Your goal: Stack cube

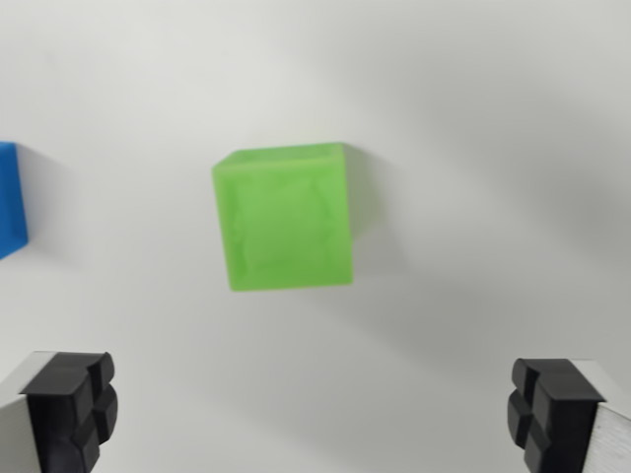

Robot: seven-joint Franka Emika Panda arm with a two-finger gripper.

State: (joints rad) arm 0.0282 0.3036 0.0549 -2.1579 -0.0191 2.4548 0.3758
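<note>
On white table [473, 118], green cube [284, 219], blue cube [10, 200].

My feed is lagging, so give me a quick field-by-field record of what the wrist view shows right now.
surface: plain white table
green cube: near centre of view, resting on the table, apart from everything else
blue cube: at the wrist view's left edge, mostly cut off
tool: open, holding nothing
fingers: black pads at both bottom corners, the green cube above them in the picture and not between them
stack: not yet made, cubes apart
</note>
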